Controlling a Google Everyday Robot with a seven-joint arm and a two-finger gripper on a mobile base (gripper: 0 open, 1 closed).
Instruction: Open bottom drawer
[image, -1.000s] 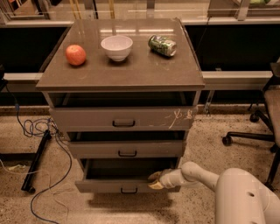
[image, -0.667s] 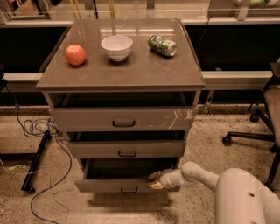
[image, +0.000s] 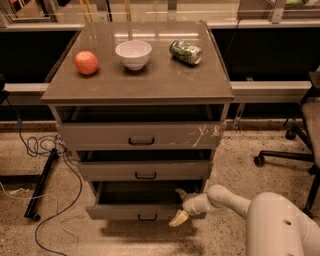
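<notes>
The bottom drawer (image: 142, 210) is the narrowest of three grey-brown drawers, with a small dark bar handle (image: 147, 217). It stands pulled out partway, and its dark inside shows. My gripper (image: 179, 205) is at the right end of the drawer front. One finger (image: 180, 192) sits behind the front's top edge and the pale one (image: 178, 218) in front of it. They are apart. My white arm (image: 225, 199) reaches in from the lower right.
The mid-width drawer (image: 144, 170) and the widest, scratched drawer (image: 140, 136) sit above, each slightly out. On top are an apple (image: 86, 62), a white bowl (image: 133, 53) and a green can (image: 185, 52). Cables (image: 45, 150) lie on the floor at left, and an office chair (image: 300, 145) stands at right.
</notes>
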